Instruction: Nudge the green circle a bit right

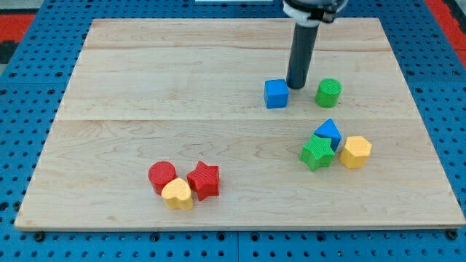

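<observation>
Standing between blue cube [276, 94] and green circle [328, 92]: my tip [295, 87], touching the cube's right side, just left of the circle, apparently placed to push it rightward. End effector: plain rod, nothing to open or close. Right: blue block [329, 132], green star [317, 153], yellow block [356, 151], clustered. Near left: red circle [162, 175], yellow heart [178, 194], red star [204, 180]. Bench [145, 94]: pale wood on blue pegboard [29, 109].

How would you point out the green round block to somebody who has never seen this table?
Start at the dark rod coming down near the wooden board's top edge. My tip sits between two blocks; the green circle is the one just to its right in the view. It is round, unlike the blue cube left of the tip.
</observation>
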`<state>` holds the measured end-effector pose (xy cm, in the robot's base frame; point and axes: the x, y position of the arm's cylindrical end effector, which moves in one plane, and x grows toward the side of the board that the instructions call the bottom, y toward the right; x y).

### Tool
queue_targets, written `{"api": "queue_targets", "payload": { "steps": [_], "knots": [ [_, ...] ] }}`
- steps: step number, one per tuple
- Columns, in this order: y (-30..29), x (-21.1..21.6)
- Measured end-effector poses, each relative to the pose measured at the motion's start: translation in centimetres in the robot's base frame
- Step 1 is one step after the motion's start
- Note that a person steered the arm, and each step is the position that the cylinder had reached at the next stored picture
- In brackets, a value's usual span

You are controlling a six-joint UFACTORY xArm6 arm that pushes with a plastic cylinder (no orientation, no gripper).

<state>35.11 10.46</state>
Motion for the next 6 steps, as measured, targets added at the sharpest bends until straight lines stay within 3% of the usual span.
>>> {"api": "queue_targets", "payload": {
  "steps": [1, 2, 3, 4, 5, 6],
  "knots": [
    [-2.6, 1.1],
    [-4.0, 7.0],
    [-4.0, 8.3],
    [1.2, 5.9],
    [8.4, 6.7],
    [7.5, 11.7]
  ]
}}
